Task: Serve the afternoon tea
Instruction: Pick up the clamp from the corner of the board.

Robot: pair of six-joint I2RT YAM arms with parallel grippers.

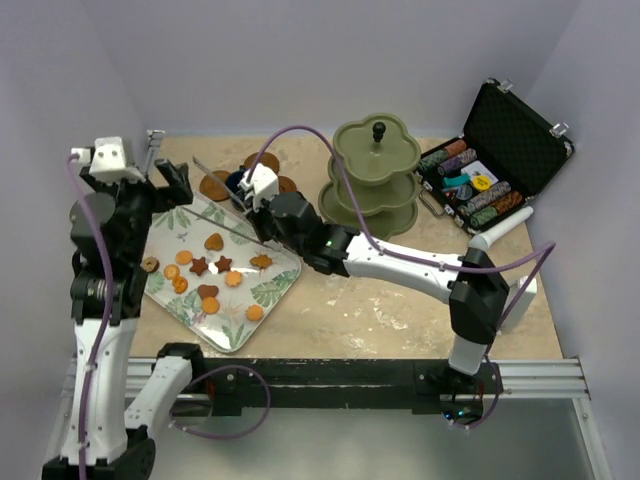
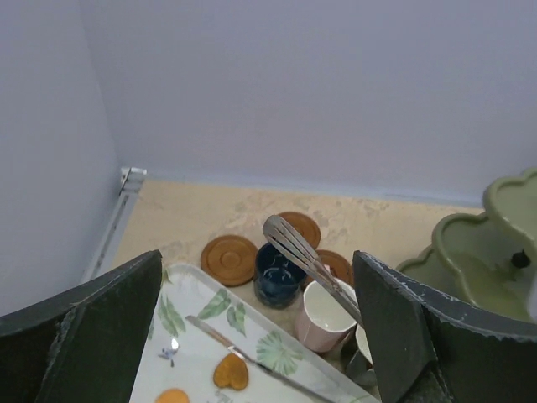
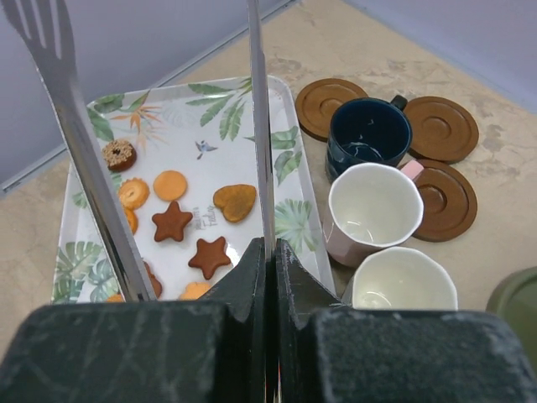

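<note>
1. Plainly, the right claw (image 3: 270, 252) is pinched tight on a pair of metal tongs (image 3: 260, 126). One arm runs straight out from between its fingers. The other splays off to their left and ends in a slotted, fork-like tip.
2. Ahead of that claw and to its left lies the leaf-patterned tray (image 1: 230, 325). The biscuits (image 3: 172, 221) are on it: brown stars, orange rounds, an orange heart-like piece and a small ringed one. They are scattered beneath and between the two tong arms. Whether either arm touches the tray I cannot tell.
3. Just right of the claw's fingers, outside the tray's edge, the cups stand upright. The cream cup (image 3: 403, 281) is nearest, the pinkish-white cup (image 3: 373, 206) is close behind it, and the navy cup (image 3: 367, 134) is farthest ahead.
4. Three brown saucers (image 3: 440, 128) lie flat around the cups on the side away from the claw. One is ahead-left of the navy cup and one ahead-right. The third is partly hidden behind the pinkish-white cup.
5. The left claw (image 2: 256, 260) has its fingers spread wide with nothing between them, above the tray. Beyond the gap sit the navy cup and saucers, with a tong arm crossing in front.
6. The olive stand (image 1: 375, 175) rests on the table (image 1: 400, 310), off to the left claw's right, past the cups. The open case (image 1: 490, 170) of poker chips lies beyond it, well apart from both claws.
</note>
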